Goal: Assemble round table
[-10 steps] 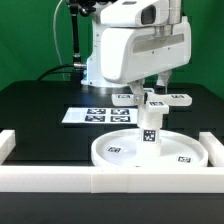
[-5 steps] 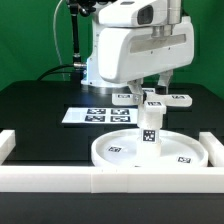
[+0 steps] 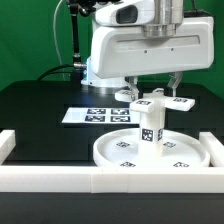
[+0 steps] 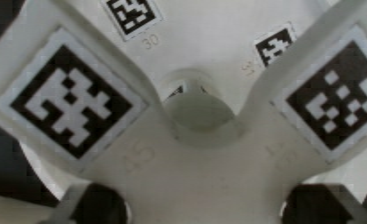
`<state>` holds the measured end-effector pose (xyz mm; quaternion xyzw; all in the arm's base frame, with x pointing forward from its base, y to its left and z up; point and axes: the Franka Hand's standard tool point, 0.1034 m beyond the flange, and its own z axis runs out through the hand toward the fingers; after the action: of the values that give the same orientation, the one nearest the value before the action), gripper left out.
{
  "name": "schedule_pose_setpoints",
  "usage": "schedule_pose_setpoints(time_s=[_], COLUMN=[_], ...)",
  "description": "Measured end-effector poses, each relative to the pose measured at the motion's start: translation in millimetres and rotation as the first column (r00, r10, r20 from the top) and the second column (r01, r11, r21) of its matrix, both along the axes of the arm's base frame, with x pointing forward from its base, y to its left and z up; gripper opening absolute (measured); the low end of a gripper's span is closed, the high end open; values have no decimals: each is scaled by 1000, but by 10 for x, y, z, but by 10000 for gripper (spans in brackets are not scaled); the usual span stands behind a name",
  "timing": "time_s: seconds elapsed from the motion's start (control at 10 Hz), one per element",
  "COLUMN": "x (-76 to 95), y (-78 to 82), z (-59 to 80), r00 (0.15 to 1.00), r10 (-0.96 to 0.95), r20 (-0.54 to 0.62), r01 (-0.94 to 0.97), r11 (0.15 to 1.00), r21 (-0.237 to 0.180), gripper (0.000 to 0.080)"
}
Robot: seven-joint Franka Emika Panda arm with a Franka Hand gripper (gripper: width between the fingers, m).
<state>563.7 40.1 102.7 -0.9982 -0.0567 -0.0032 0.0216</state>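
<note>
Large white rimmed round plastic disc [image 3: 152,152] is seen lying flat on the black table [image 3: 40,105], just behind the long white border rail [image 3: 60,178]. Short white cylindrical leg [image 3: 149,124] with a square tag stands upright at the disc's centre. White cross-shaped four-arm foot [image 3: 160,102] is seated on top of the leg, roughly level; in the wrist view its tagged arms [image 4: 73,95] fan out around the central hub [image 4: 199,112]. Two-finger gripper [image 3: 151,84] is positioned directly above the foot; dark fingertips [image 4: 87,204] are seen partly closed, the foot held between them. Flat white marker board [image 3: 96,115] lies behind the disc, toward the exterior view's left.
</note>
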Motion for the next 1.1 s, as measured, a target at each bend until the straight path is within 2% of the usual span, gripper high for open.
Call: schedule_pose_setpoints(time_s=[0.2,0.4,0.5,0.6,0.8,1.1], x=[2,-2,-5,-3,-11,-18], y=[-2,-4,-6,-9,9,7], z=[1,-8,10,107,314,290], r00=[996,994,994,994,994,994], r10=[-94,-106,-107,-109,-110,-109], r20=[-4,-6,-8,-8,-12,-14], r01=[94,106,107,109,110,110], r11=[996,994,994,994,994,994], r21=[0,-1,0,4,16,14], gripper=[436,436,585,636,646,649])
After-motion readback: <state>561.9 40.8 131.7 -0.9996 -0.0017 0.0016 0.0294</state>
